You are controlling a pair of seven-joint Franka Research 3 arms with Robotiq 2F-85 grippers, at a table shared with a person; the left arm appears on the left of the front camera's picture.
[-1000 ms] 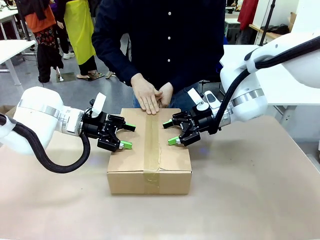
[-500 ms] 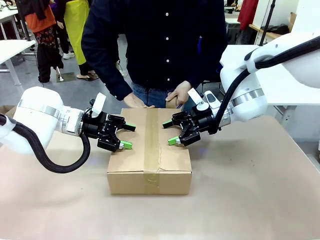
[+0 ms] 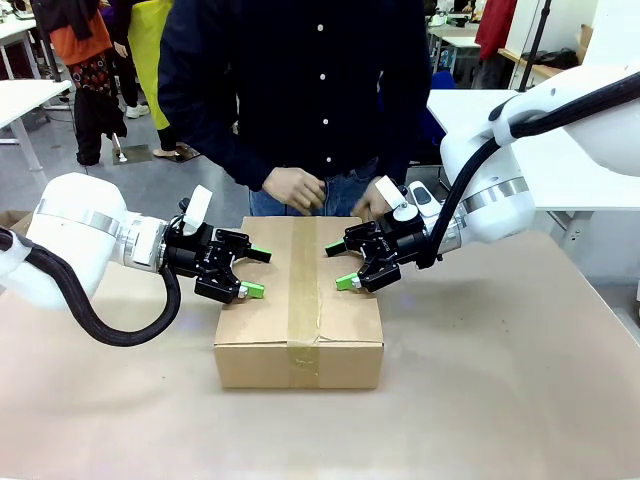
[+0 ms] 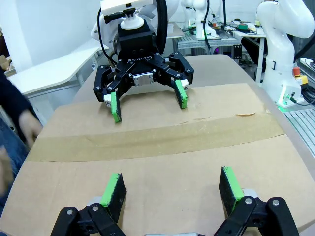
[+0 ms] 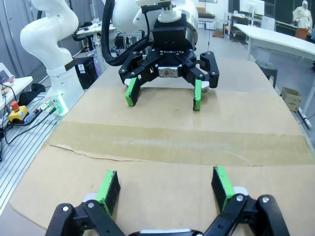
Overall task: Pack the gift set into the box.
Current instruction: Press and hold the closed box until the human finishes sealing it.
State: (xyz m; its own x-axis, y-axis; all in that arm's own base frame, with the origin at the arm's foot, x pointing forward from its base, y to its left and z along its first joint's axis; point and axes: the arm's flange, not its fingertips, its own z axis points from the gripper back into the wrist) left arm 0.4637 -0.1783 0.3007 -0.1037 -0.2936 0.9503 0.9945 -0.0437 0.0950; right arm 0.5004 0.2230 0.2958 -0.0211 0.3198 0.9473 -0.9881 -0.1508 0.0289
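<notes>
The box (image 3: 260, 325) sits closed in the middle of the table, its flaps sealed by a strip of brown tape (image 3: 303, 290) along the centre seam. The gift set is hidden. My left gripper (image 3: 257, 271) hovers open over the box's left top edge, and my right gripper (image 3: 340, 265) hovers open over the right side, facing it. In the left wrist view my left gripper (image 4: 172, 189) is open over the cardboard (image 4: 162, 162) with the right gripper (image 4: 147, 98) opposite. The right wrist view mirrors this: right gripper (image 5: 167, 189) open, left gripper (image 5: 164, 96) beyond the tape.
A person stands at the far edge with both hands (image 3: 295, 188) held at the waist, off the box. The tan table (image 3: 500, 400) has free room around the box on all sides but the far one.
The person's hands lifted off the far end of the box top and drew back to the body. Both grippers stayed where they were, open.
</notes>
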